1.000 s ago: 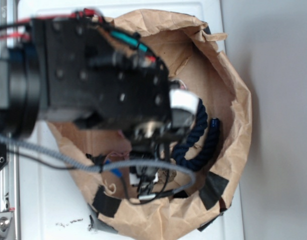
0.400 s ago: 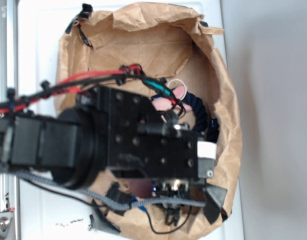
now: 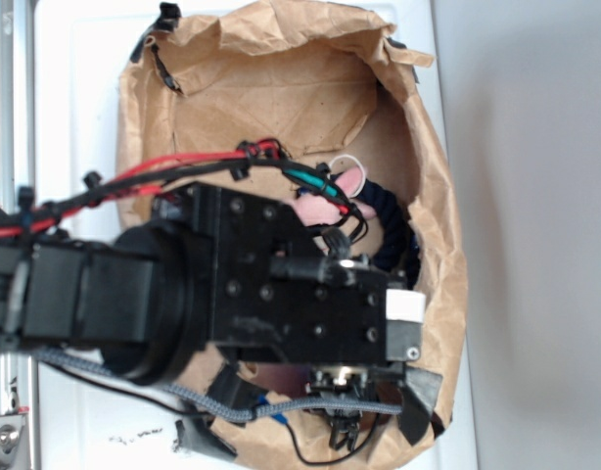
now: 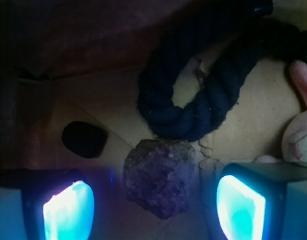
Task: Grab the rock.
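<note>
In the wrist view the rock (image 4: 162, 176), rough, lumpy and dark brown-grey, lies on the brown paper floor between the two glowing pads of my gripper (image 4: 154, 207). The jaws stand wide open, one pad on each side, with a gap to the rock on both. In the exterior view the rock is hidden under the black arm; my gripper (image 3: 342, 416) points down into the paper bag (image 3: 281, 88) near its front edge.
A dark navy rope (image 4: 193, 100) loops just beyond the rock, touching its far side. A pink plush bunny (image 4: 299, 125) sits at the right. A black patch (image 4: 83, 139) marks the floor to the left. The bag's crumpled walls (image 3: 442, 245) rise all around.
The arm has swung from the upper part of the bag down toward its front edge, then sunk slightly lower. The bunny has come into sight behind the arm.
</note>
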Controlling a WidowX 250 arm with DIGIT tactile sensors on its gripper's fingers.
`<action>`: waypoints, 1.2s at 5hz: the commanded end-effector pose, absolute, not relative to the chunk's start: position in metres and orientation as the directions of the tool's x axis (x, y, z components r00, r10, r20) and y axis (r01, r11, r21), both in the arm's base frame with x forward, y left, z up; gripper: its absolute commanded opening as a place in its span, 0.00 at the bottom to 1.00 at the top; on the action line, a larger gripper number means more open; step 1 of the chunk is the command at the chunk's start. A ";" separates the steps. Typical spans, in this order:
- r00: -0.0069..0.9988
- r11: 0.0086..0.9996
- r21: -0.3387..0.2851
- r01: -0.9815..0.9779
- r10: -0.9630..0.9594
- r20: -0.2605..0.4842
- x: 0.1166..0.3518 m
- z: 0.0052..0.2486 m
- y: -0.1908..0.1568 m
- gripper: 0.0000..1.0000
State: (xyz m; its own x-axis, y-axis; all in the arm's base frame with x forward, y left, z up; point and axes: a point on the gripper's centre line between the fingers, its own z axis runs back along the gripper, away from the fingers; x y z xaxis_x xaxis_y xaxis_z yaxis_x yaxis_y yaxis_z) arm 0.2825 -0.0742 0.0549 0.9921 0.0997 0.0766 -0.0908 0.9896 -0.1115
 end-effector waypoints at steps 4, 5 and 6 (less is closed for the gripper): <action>0.985 0.993 -0.074 -0.091 0.101 0.143 0.291 0.040 -0.073 0.00; 0.978 0.989 -0.092 -0.117 0.131 0.161 0.288 0.059 -0.071 0.00; 0.972 0.973 -0.145 -0.177 0.196 0.130 0.296 0.097 -0.054 0.00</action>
State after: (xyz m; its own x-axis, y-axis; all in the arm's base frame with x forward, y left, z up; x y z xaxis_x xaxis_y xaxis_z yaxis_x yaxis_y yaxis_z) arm 0.2833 -0.0627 0.0663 0.9837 0.1749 0.0416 -0.1694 0.9794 -0.1103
